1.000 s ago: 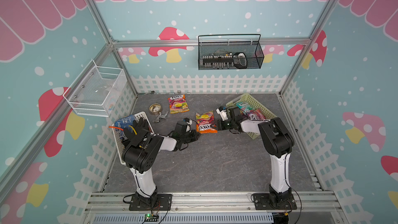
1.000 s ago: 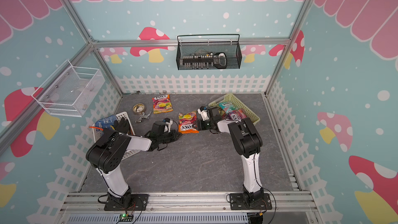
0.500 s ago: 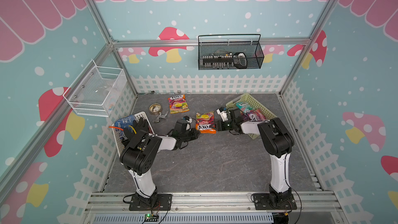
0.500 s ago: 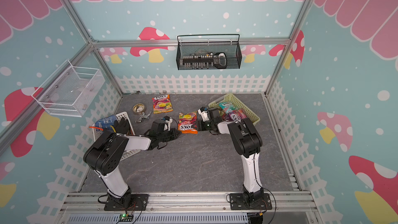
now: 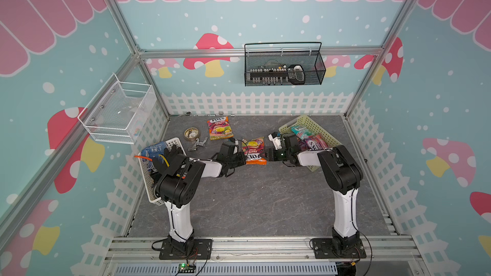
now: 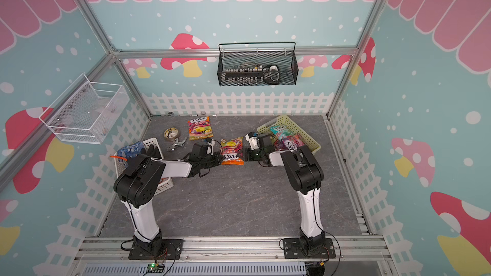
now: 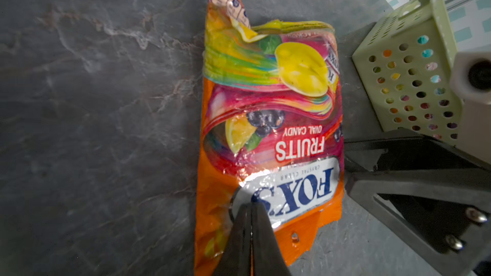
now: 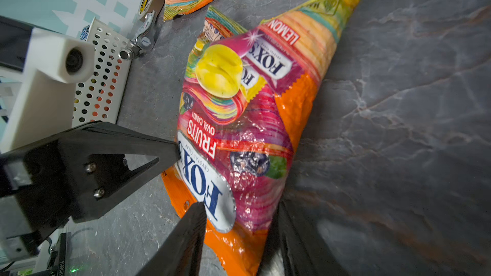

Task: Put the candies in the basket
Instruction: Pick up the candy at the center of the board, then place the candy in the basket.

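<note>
An orange FOX'S candy bag (image 5: 254, 152) (image 6: 231, 152) lies mid-floor between both arms. My left gripper (image 5: 243, 159) (image 7: 251, 207) is shut on that bag's edge, a sliver of orange pinched between its fingers. From the other side my right gripper (image 5: 266, 154) (image 8: 240, 224) stands open, a finger on each side of the bag's (image 8: 239, 134) end. A second candy bag (image 5: 219, 128) lies further back. The yellow-green basket (image 5: 325, 134) (image 7: 409, 62) at the back right holds a teal bag (image 5: 299, 131) and a purple-pink one (image 5: 316, 142).
A tape roll (image 5: 191, 133) and a small metal part (image 5: 199, 144) lie behind the left arm. A white lattice basket (image 5: 176, 142) with gloves stands at the left fence. A black wire basket (image 5: 284, 69) hangs on the back wall, a white wire one (image 5: 119, 114) on the left wall.
My left gripper's jaws have closed fully on the orange bag's edge. The right gripper has stayed about as wide, beside the bag's other end.
</note>
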